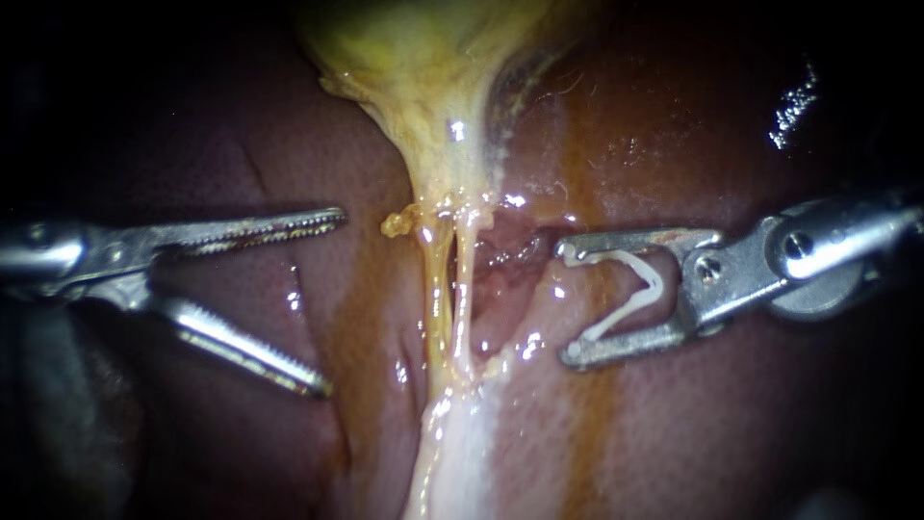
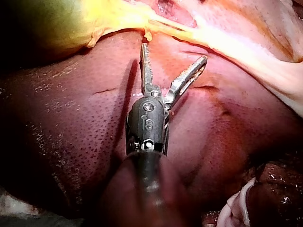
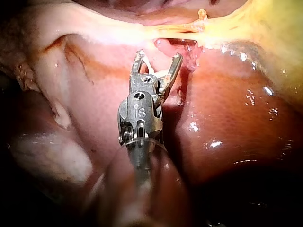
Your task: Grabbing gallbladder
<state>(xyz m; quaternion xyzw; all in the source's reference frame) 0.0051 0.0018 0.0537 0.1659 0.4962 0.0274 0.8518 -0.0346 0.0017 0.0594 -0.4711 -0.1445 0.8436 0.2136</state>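
Observation:
The yellow gallbladder (image 1: 423, 58) narrows downward into two thin tubes (image 1: 438, 289) that run side by side over the liver. My left instrument (image 1: 332, 303) comes in from the left with its serrated jaws wide open and nothing between them. Its tips stop short of the tubes, over the liver. My right instrument (image 1: 566, 303) faces the tubes from the right, and a white clip (image 1: 626, 289) sits between its jaws, touching both. In the left wrist view the open jaws (image 2: 174, 53) point at the gallbladder's neck (image 2: 118, 21). The right wrist view shows the clip (image 3: 149, 64) in its instrument (image 3: 158, 56).
Dark red liver (image 1: 221, 424) surrounds the tubes on both sides, stained orange-brown near them. A pale band of tissue (image 1: 452, 453) continues below the tubes. Raw pink tissue (image 1: 500, 260) lies just right of the tubes. Wet glare spots shine at the upper right (image 1: 794, 106).

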